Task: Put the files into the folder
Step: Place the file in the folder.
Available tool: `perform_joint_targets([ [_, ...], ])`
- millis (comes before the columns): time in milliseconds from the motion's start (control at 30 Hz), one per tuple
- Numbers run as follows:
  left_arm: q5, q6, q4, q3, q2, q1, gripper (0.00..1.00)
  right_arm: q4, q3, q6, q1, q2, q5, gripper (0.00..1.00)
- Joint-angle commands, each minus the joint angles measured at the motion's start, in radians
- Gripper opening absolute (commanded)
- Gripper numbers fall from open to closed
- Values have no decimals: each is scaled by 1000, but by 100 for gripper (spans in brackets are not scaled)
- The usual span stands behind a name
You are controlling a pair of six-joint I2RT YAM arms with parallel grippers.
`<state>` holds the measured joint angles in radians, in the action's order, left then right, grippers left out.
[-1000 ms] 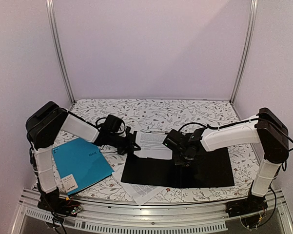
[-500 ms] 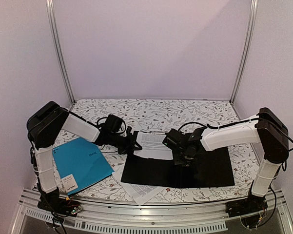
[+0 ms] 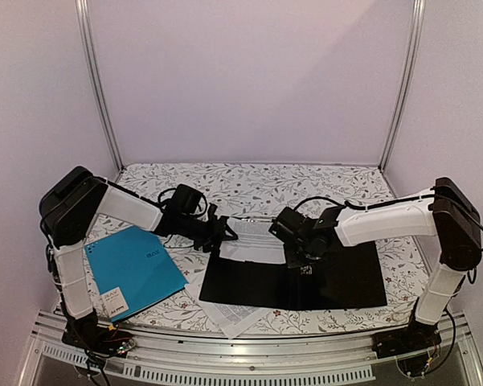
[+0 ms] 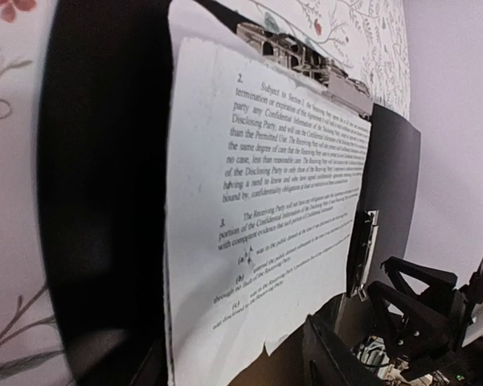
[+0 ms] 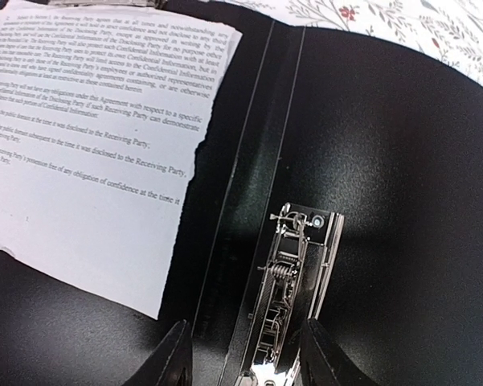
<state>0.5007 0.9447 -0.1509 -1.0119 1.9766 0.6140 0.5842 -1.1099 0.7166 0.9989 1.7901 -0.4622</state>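
Black folder (image 3: 337,281) lay open; your right gripper (image 5: 245,354) hung spread over its clip (image 5: 293,265), probably to raise it, your left gripper (image 4: 237,366) spread astride the files (image 4: 257,201) at the clip's ten o'clock.

lab booth: blank walls (image 3: 249,80), aluminium posts (image 3: 99,88)

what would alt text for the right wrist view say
An open black folder lies flat, its silver metal clip reaching between the right gripper's spread fingers. A white printed sheet with a torn edge rests on the folder's left flap.
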Motion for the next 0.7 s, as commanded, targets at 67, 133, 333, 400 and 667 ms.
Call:
perform_joint_targets([
  [67, -77, -74, 141, -19, -66, -12, 65, -30, -37, -82, 5, -68, 3, 51],
  [133, -95, -104, 189, -33, -82, -14, 72, -64, -45, -140, 4, -72, 33, 56],
  [333, -211, -226, 315, -37, -183, -15, 84, -98, -131, -404, 5, 5, 129, 73],
  [400, -264, -257, 347, -26, -236, -14, 87, -90, -174, -473, 4, 46, 165, 80],
  [667, -438, -324, 425, 30, -446, -17, 91, -13, -304, -674, 5, 201, 279, 87],
])
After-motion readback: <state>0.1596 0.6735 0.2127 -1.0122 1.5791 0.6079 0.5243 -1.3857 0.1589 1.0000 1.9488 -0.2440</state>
